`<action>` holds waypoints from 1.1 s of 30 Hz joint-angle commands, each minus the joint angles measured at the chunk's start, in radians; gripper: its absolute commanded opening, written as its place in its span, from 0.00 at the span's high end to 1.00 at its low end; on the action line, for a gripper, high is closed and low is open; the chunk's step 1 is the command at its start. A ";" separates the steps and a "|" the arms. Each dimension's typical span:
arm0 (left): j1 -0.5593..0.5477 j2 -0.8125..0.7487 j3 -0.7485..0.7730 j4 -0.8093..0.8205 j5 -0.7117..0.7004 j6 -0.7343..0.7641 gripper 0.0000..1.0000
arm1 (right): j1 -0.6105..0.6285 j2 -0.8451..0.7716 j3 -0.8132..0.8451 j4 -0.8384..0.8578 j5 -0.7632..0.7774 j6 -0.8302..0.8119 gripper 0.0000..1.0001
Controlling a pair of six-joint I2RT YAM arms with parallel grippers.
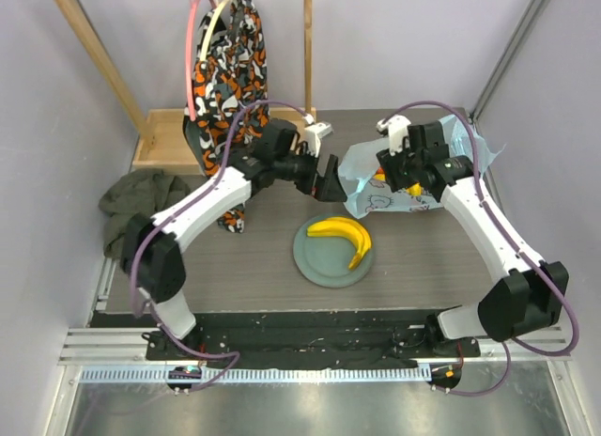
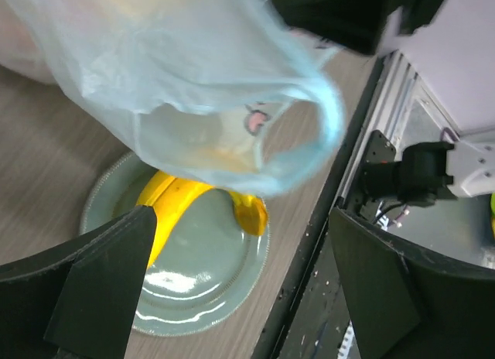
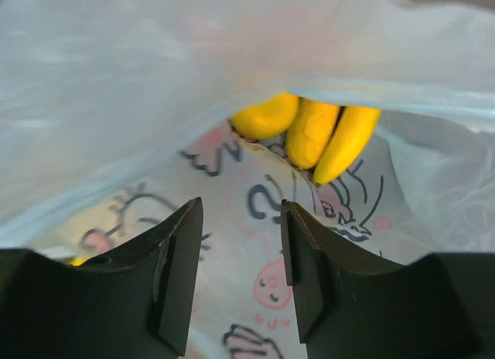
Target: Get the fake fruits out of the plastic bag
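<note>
The light-blue plastic bag [image 1: 399,194] with its pink cartoon print lies at the table's back right. Yellow fake fruits [image 3: 309,128] show inside it under its upper fold. My right gripper [image 1: 406,173] is in the bag's mouth; in the right wrist view it [image 3: 241,208] is open over the printed plastic, just short of the fruits. A yellow banana bunch [image 1: 344,235] lies on a grey-green plate [image 1: 315,262]. My left gripper [image 1: 329,184] is open beside the bag's left edge. In the left wrist view it [image 2: 240,227] holds nothing, and a bag handle [image 2: 329,123] hangs in front.
An orange-black-white patterned cloth [image 1: 230,60] hangs on a wooden rack at the back left. A dark green cloth [image 1: 136,201] lies at the table's left edge. The table's near edge and a black rail [image 2: 340,243] run past the plate.
</note>
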 commanded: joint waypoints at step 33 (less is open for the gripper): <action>-0.165 0.036 0.073 -0.055 -0.176 0.231 1.00 | -0.211 0.325 -0.021 0.234 0.121 0.010 0.30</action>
